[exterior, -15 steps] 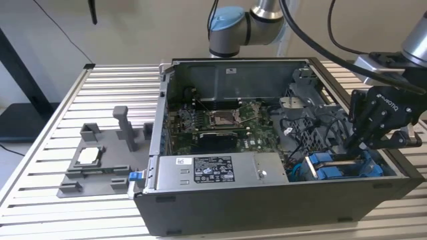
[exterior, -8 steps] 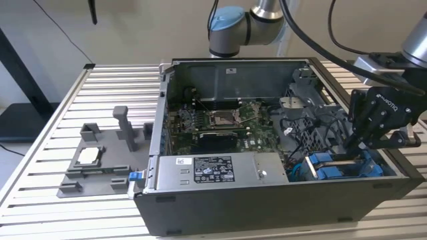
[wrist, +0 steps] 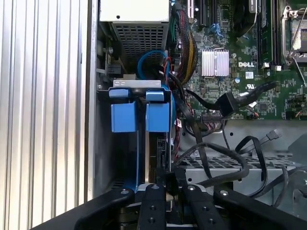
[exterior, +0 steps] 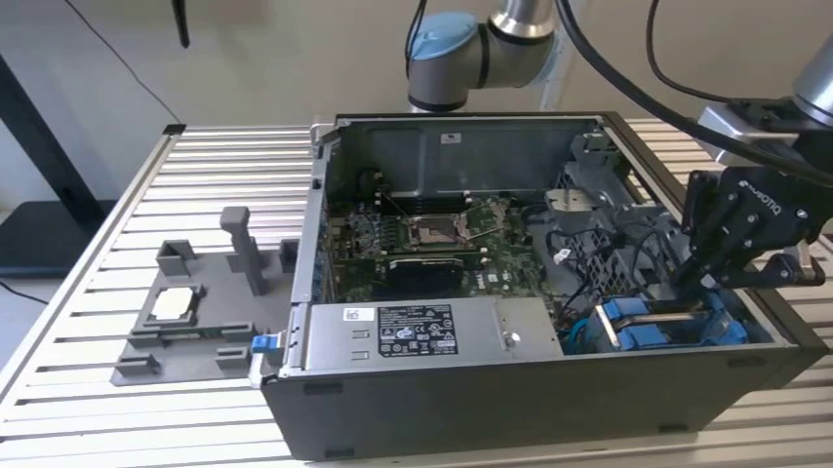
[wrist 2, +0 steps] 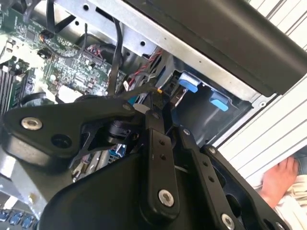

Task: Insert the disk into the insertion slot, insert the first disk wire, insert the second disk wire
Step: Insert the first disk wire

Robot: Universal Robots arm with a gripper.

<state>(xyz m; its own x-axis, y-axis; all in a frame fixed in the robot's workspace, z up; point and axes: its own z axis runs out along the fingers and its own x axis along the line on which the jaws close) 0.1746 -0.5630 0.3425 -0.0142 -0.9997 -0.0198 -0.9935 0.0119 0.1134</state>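
Disk (wrist: 158, 117) sits in the slot (wrist: 103, 158), so a wire step looks in hand. Pincer (wrist: 165, 179) is pinched shut, seemingly on a plug (wrist 2: 157, 89), which needs squaring to the disk

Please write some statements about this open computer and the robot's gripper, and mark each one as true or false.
1. The computer case lies open on a slatted table. True.
2. The gripper is above the grey fixture at the exterior view's left. False: it is at the exterior view's right, above the blue carrier brackets.
3. The power-supply box has no label. False: a printed label lies on its top face.
4. In the first wrist view, black cables lie loose beside the insertion slot. True.
5. In the second wrist view, a person's hand is near the table's edge. True.
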